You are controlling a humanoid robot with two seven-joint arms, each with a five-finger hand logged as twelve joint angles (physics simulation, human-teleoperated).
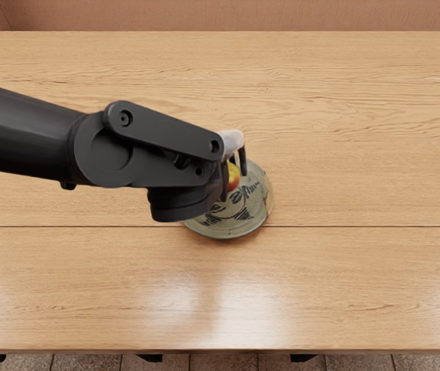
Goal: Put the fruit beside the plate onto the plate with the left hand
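The left arm (26, 139) reaches in from the left edge, wrist bent downward. Its hand (198, 184) faces down, fingers (241, 161) curled around the fruit (234, 179).

The plate (252, 207) is lying flat near the middle of the desk (343, 116). It is round and grey-green, and is carrying a dark swirling pattern. Its 9 o'clock half is hiding under the left hand (192, 189). The fruit (233, 178) is showing only as a small yellow-and-red sliver over the plate's 12 o'clock part, against the hand's edge. Whether it is resting on the plate cannot be told.
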